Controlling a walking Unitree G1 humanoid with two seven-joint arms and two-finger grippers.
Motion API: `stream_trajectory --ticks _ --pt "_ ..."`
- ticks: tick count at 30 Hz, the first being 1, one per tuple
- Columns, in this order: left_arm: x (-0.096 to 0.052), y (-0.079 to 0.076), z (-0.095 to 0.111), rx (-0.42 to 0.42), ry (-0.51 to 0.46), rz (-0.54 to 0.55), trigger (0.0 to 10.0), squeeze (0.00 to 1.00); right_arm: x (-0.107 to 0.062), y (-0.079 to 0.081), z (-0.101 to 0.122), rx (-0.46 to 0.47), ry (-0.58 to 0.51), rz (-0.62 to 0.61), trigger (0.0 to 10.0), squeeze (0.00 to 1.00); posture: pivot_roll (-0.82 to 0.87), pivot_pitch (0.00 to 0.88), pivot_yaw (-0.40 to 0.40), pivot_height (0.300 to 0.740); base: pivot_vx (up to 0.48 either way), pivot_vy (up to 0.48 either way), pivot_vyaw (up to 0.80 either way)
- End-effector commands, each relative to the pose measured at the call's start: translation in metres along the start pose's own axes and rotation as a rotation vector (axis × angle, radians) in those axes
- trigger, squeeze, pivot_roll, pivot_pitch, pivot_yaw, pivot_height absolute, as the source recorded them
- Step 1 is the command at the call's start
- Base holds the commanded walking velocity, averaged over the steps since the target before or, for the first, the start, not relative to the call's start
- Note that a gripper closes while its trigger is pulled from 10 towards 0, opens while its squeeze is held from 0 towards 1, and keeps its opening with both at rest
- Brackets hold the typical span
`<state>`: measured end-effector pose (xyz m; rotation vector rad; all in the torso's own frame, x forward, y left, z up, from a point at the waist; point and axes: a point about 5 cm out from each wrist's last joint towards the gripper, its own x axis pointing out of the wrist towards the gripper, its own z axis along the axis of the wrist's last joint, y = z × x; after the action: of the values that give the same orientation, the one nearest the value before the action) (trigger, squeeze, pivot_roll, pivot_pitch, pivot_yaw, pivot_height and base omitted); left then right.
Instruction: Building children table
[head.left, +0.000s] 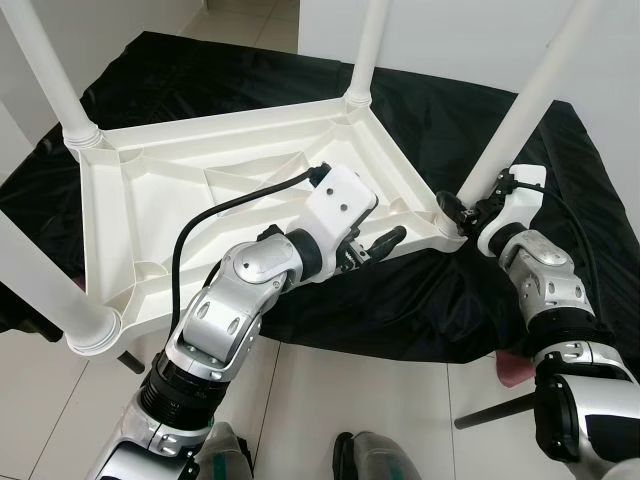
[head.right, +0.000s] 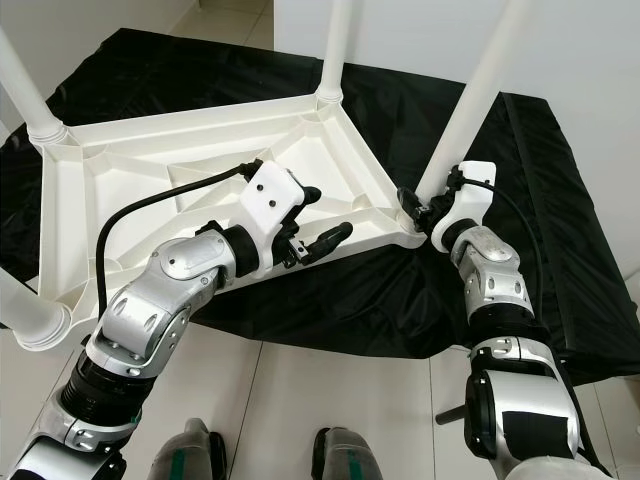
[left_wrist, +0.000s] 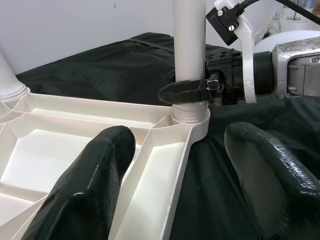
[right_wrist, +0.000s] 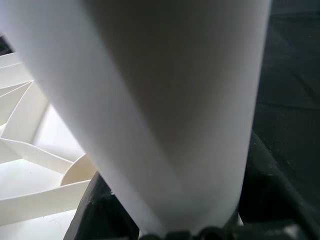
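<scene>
The white plastic children's table (head.left: 200, 190) lies upside down on a black cloth, with all its legs pointing up. My right gripper (head.left: 462, 208) is shut on the base of the near-right leg (head.left: 530, 100), just above its corner socket; in the right wrist view that leg (right_wrist: 165, 100) is very close. My left gripper (head.left: 380, 248) is open at the table's near edge, a little left of that corner. In the left wrist view its fingers (left_wrist: 95, 185) stand either side of the table's rim (left_wrist: 160, 190) without closing on it.
The black cloth (head.left: 400, 310) covers a raised work table under the children's table and hangs over its near edge, above pale floor tiles. A dark rod (head.left: 495, 410) and a pinkish object (head.left: 515, 368) lie by my right side. White walls stand behind.
</scene>
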<state>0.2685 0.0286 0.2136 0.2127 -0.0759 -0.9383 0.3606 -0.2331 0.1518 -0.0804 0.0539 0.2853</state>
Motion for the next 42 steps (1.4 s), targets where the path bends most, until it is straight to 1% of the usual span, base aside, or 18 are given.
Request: stream_trajectory --ticks 1,5,6,11,14,17,18,19,21,24,25,29,31,34,35,36,39,42 --pt "0.002 -0.001 -0.001 -0.001 0.003 0.004 10.0 0.0 0.001 0.003 -0.003 0.008 0.007 0.012 0.0 0.0 -0.03 0.015 -0.054 0.74 0.0 0.0 0.0" --pt "0.002 -0.002 -0.002 -0.002 0.007 -0.005 10.0 0.0 0.001 0.001 -0.003 0.018 -0.003 -0.009 0.0 0.0 -0.03 0.015 -0.054 0.74 0.0 0.0 0.0" --pt "0.002 -0.003 -0.004 -0.005 0.013 -0.011 10.0 0.0 0.0 0.002 -0.003 0.022 -0.013 -0.035 0.0 0.0 -0.03 0.02 -0.054 0.74 0.0 0.0 0.0" --pt "0.002 -0.006 -0.01 -0.014 0.031 -0.02 10.0 0.0 0.001 0.007 -0.004 0.064 -0.038 -0.099 0.0 0.0 -0.04 0.023 -0.053 0.74 0.0 0.0 0.0" --pt "0.003 -0.006 -0.01 -0.015 0.032 -0.021 10.0 0.0 0.001 0.009 -0.004 0.066 -0.044 -0.111 0.0 0.0 -0.04 0.023 -0.053 0.74 0.0 0.0 0.0" --pt "0.003 -0.007 -0.01 -0.018 0.032 -0.028 10.0 0.0 0.002 0.018 -0.003 0.096 -0.066 -0.17 0.0 0.0 -0.04 0.02 -0.051 0.74 0.0 0.0 0.0" --pt "0.003 -0.007 -0.01 -0.018 0.032 -0.028 10.0 0.0 0.002 0.018 -0.003 0.096 -0.066 -0.17 0.0 0.0 -0.04 0.02 -0.051 0.74 0.0 0.0 0.0" --pt "0.003 -0.008 -0.011 -0.018 0.033 -0.031 10.0 0.0 0.002 0.02 -0.003 0.129 -0.065 -0.216 0.0 0.0 -0.04 0.021 -0.051 0.74 0.0 0.0 0.0" --pt "0.003 -0.008 -0.011 -0.018 0.033 -0.031 10.0 0.0 0.002 0.02 -0.003 0.129 -0.065 -0.216 0.0 0.0 -0.04 0.021 -0.051 0.74 0.0 0.0 0.0" --pt "0.003 -0.009 -0.011 -0.017 0.035 -0.041 10.0 0.0 0.0 0.028 -0.004 0.146 -0.078 -0.29 0.0 0.0 -0.04 0.018 -0.048 0.74 0.0 0.0 0.0" --pt "0.003 -0.009 -0.011 -0.017 0.035 -0.041 10.0 0.0 0.0 0.028 -0.004 0.146 -0.078 -0.29 0.0 0.0 -0.04 0.018 -0.048 0.74 0.0 0.0 0.0" --pt "0.003 -0.01 -0.011 -0.015 0.036 -0.047 10.0 0.0 -0.002 0.038 -0.006 0.149 -0.077 -0.35 0.0 0.0 -0.05 0.015 -0.048 0.74 0.0 0.0 0.0" --pt "0.003 -0.01 -0.012 -0.015 0.037 -0.049 10.0 0.0 -0.005 0.043 -0.009 0.164 -0.063 -0.42 0.0 0.0 -0.05 0.014 -0.049 0.74 0.0 0.0 0.0" --pt "0.003 -0.011 -0.012 -0.015 0.037 -0.051 10.0 0.0 -0.006 0.047 -0.01 0.172 -0.067 -0.464 0.0 0.0 -0.04 0.012 -0.049 0.74 0.0 0.0 0.0" --pt "0.003 -0.012 -0.012 -0.015 0.037 -0.052 10.0 0.0 -0.009 0.05 -0.009 0.154 -0.073 -0.512 0.0 0.0 -0.04 0.01 -0.05 0.74 0.0 0.0 0.0" --pt "0.004 -0.012 -0.012 -0.016 0.036 -0.053 10.0 0.0 -0.01 0.053 -0.01 0.159 -0.07 -0.55 0.0 0.0 -0.04 0.007 -0.051 0.74 0.0 0.0 0.0" --pt "0.004 -0.012 -0.012 -0.016 0.036 -0.054 10.0 0.0 -0.011 0.055 -0.011 0.169 -0.06 -0.592 0.0 0.0 -0.04 0.006 -0.051 0.74 0.0 0.0 0.0" --pt "0.004 -0.012 -0.012 -0.015 0.036 -0.054 10.0 0.0 -0.011 0.055 -0.011 0.174 -0.057 -0.598 0.0 0.0 -0.04 0.006 -0.051 0.74 0.0 0.0 0.0"
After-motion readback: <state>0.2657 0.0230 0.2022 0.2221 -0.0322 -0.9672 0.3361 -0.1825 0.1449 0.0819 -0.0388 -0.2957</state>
